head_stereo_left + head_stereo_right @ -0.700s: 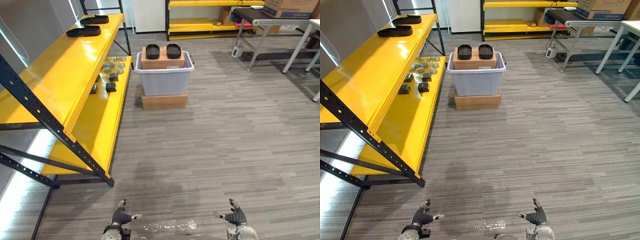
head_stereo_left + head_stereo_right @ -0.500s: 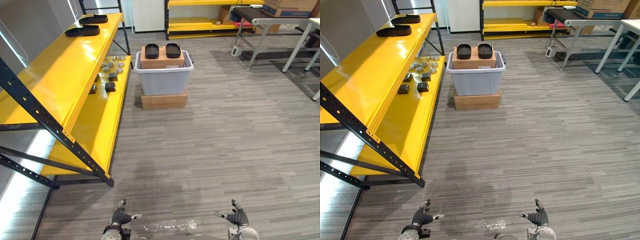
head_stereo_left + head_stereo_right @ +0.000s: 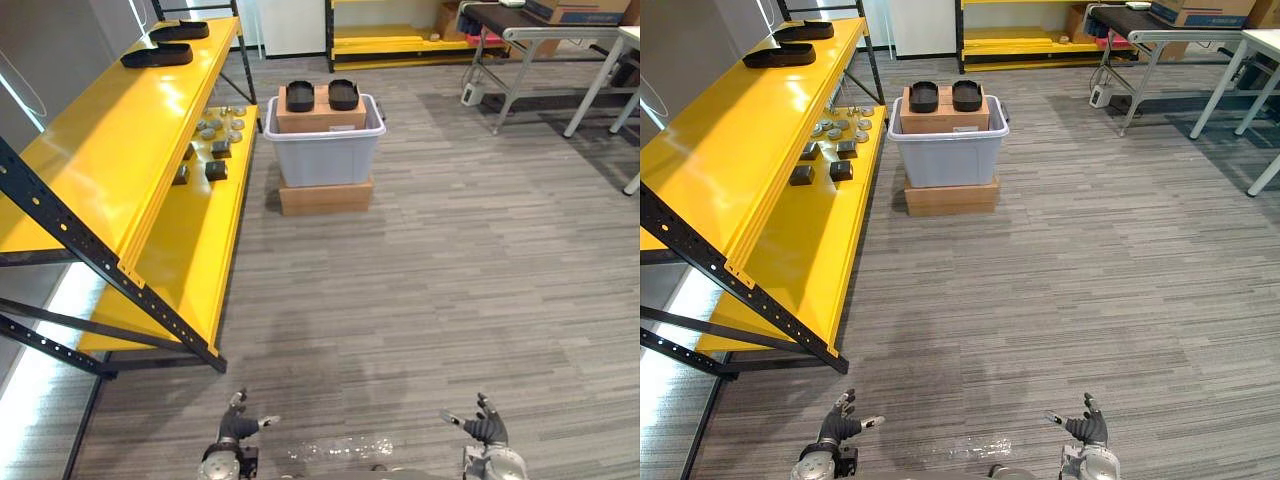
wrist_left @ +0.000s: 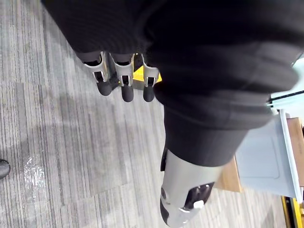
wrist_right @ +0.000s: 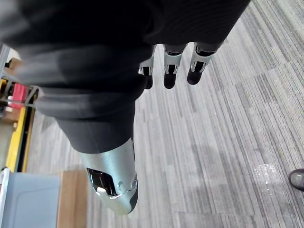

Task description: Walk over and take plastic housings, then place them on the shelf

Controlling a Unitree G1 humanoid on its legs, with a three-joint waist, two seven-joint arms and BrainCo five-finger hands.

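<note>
Housings (image 3: pixel 301 96) on box (image 3: pixel 320 117), beyond left robot hand (image 3: pixel 238 429)

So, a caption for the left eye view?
Left hand and right hand open; black housings on a box in a grey bin by yellow shelf.

Glossy yellow-painted metal shelf (image 3: pixel 110 140); matt black plastic housings (image 3: pixel 300 96) on a dull cardboard box (image 3: pixel 322 119); smooth grey plastic bin (image 3: pixel 325 160); streaky matt floor (image 3: pixel 470 280).
</note>
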